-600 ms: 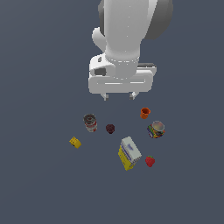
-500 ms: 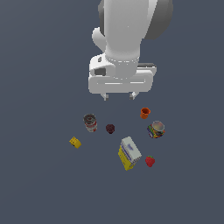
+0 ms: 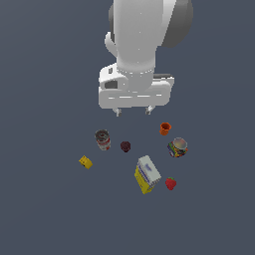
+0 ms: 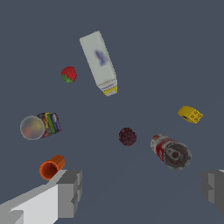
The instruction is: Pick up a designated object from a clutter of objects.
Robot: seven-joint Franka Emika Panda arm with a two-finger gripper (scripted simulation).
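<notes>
The orange cup (image 3: 165,128) stands on the grey floor at the exterior view's right of the clutter, hollow end showing; in the wrist view (image 4: 51,167) it stands upright close beside one finger (image 4: 70,192). My gripper (image 3: 133,111) hangs above the floor, open and empty, up and to the left of the cup in the exterior view. In the wrist view the gripper (image 4: 142,190) has its jaws wide apart, with nothing between them.
The clutter holds a red-white can (image 3: 103,140), dark plum (image 3: 125,146), yellow cube (image 3: 85,162), yellow-white-blue box (image 3: 147,174), strawberry (image 3: 171,183) and a multicoloured round-topped item (image 3: 177,147), which lies just below the cup in the exterior view.
The hand has shifted very slightly lower in the exterior view. The objects have not moved and the jaws stay open.
</notes>
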